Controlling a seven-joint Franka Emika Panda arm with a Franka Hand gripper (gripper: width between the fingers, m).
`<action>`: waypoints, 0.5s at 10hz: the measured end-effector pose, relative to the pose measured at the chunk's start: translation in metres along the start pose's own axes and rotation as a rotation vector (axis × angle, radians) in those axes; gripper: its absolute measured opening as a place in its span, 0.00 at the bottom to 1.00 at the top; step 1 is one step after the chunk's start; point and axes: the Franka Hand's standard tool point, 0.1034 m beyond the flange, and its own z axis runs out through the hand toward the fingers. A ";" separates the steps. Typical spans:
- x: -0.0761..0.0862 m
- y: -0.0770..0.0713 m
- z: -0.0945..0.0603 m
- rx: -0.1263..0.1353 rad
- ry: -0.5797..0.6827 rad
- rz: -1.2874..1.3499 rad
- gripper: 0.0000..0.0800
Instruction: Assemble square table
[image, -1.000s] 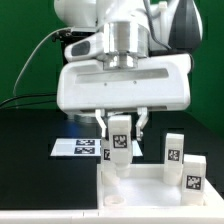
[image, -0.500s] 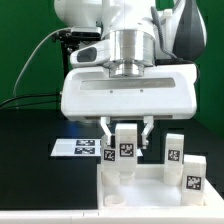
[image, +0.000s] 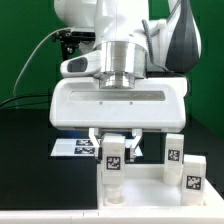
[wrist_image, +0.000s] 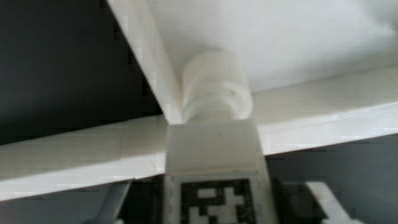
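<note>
The white square tabletop (image: 150, 187) lies underside up at the front of the exterior view, its ribs showing. My gripper (image: 116, 148) is shut on a white tagged leg (image: 113, 160) and holds it upright on the tabletop's corner at the exterior view's left. In the wrist view the leg (wrist_image: 217, 180) stands between my fingers (wrist_image: 329, 205), its end against the rounded corner socket (wrist_image: 214, 85) where two ribs meet. Two more tagged legs (image: 173, 150) (image: 193, 176) stand at the exterior view's right.
The marker board (image: 72, 147) lies flat on the black table behind the tabletop, toward the exterior view's left. The large white gripper housing (image: 120, 103) hangs just above the parts. A green wall is behind.
The gripper has moved down slightly with the leg in it; the leg's tagged face still faces the exterior camera and sits slightly lower at the corner.
</note>
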 end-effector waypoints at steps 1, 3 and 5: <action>0.000 -0.002 0.000 0.001 0.002 0.000 0.35; 0.001 -0.005 0.001 0.003 0.005 -0.003 0.35; 0.003 -0.005 0.003 0.001 0.022 -0.007 0.35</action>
